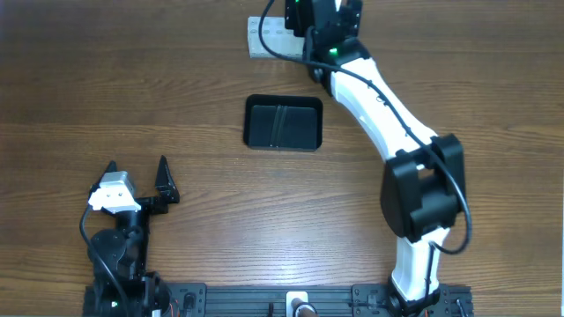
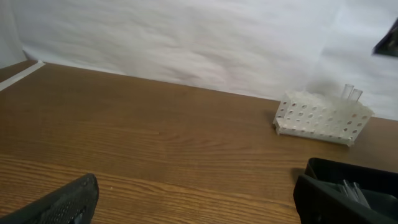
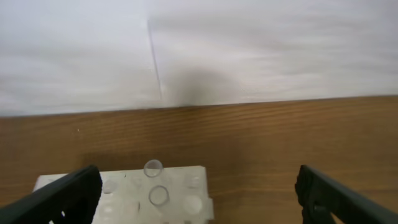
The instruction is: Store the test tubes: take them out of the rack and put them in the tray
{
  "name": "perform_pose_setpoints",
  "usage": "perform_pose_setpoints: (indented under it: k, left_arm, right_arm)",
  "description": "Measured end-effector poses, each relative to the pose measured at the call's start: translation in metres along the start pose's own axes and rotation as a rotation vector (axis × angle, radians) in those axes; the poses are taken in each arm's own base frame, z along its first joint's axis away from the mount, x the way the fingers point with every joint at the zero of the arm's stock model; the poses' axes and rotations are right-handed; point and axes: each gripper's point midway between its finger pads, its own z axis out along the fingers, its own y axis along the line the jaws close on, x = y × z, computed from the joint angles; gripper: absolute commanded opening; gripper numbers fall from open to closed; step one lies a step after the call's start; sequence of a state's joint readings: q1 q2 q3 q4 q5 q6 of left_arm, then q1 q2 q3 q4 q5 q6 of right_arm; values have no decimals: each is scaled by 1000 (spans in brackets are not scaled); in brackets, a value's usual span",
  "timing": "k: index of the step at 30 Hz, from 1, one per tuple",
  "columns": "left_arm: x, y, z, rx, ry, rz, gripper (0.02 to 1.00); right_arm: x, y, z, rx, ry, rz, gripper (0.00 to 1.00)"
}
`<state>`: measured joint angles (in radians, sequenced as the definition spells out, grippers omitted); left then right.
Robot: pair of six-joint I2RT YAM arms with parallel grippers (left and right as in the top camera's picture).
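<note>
We see one wooden surface [image 1: 132,79] carrying two arms, one tray and one rack. The right arm [image 1: 388,114] reaches from its base to the far edge, and its claw [image 3: 199,196] hangs above the rack with the fingers spread wide and nothing between them. The left arm [image 1: 119,233] is folded close to its base, well apart from the tray. Its claw [image 1: 137,165] is also wide open and empty.

The black rectangular tray [image 1: 257,132] lies near the middle of the surface, between the two claws. Clear test tubes lie flat inside it [image 1: 280,123], with their long axes running away from the arm bases toward the rack. We make out at least two but cannot count them surely.

The white perforated rack [image 2: 317,117] stands beyond the tray at the far edge, near the pale wall. We count two test tubes [image 2: 351,93] in it, in neighbouring holes at one end, upright with their open mouths upward.
</note>
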<state>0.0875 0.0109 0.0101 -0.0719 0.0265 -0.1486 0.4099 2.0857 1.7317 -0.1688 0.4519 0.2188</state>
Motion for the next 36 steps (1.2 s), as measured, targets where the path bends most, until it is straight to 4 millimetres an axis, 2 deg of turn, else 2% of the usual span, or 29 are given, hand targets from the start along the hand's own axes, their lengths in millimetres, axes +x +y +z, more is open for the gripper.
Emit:
perform_pose_setpoints:
  k: [5,9,13,19,29,36]
  left_arm:
    - [0,0,0,0,0,0,998]
    - [0,0,0,0,0,0,996]
    - [0,0,0,0,0,0,998]
    - [0,0,0,0,0,0,998]
    - [0,0,0,0,0,0,996]
    - [0,0,0,0,0,0,998]
  right_arm:
    - [33,18,24,-7,43,-99,956]
    - [47,27,40,0,58,-135,919]
    - [46,30,48,4,42,-122,869]
    - [44,31,51,5,29,-69,858]
    - [61,32,60,14,54,-61,838]
    - [63,29,62,33,54,-59,759]
